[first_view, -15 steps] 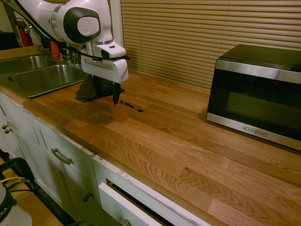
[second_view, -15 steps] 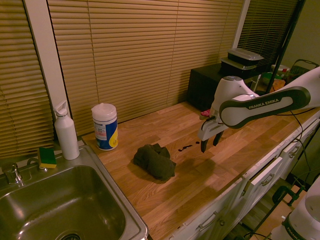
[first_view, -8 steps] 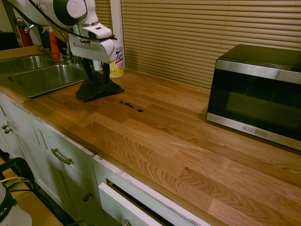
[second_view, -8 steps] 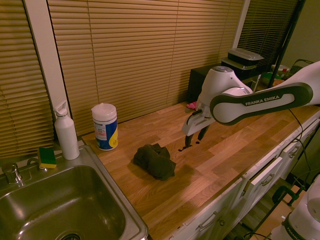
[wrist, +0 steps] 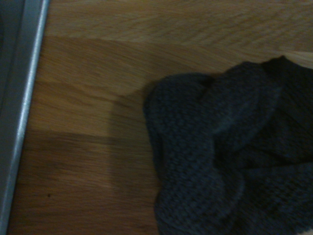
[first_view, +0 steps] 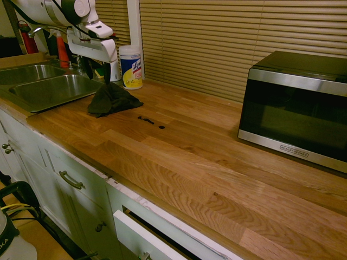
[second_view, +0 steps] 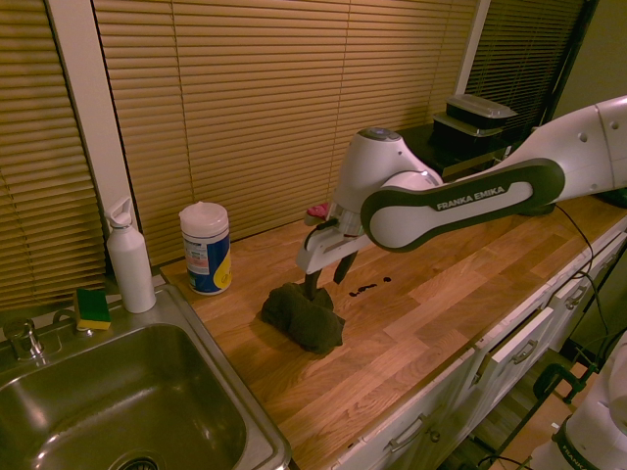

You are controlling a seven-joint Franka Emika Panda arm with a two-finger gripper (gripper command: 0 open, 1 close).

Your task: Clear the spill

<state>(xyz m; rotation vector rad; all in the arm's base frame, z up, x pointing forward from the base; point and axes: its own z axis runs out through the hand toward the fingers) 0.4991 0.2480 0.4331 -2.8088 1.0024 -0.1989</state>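
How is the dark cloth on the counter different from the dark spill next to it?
The cloth is a bulky, crumpled heap with a knitted texture; the spill is a thin, flat streak with a few drops. The cloth is far larger than the spill. The cloth lies nearer the sink, right under the open gripper; the spill lies apart from it, further along the counter. Both are near-black and rest on the wooden countertop.
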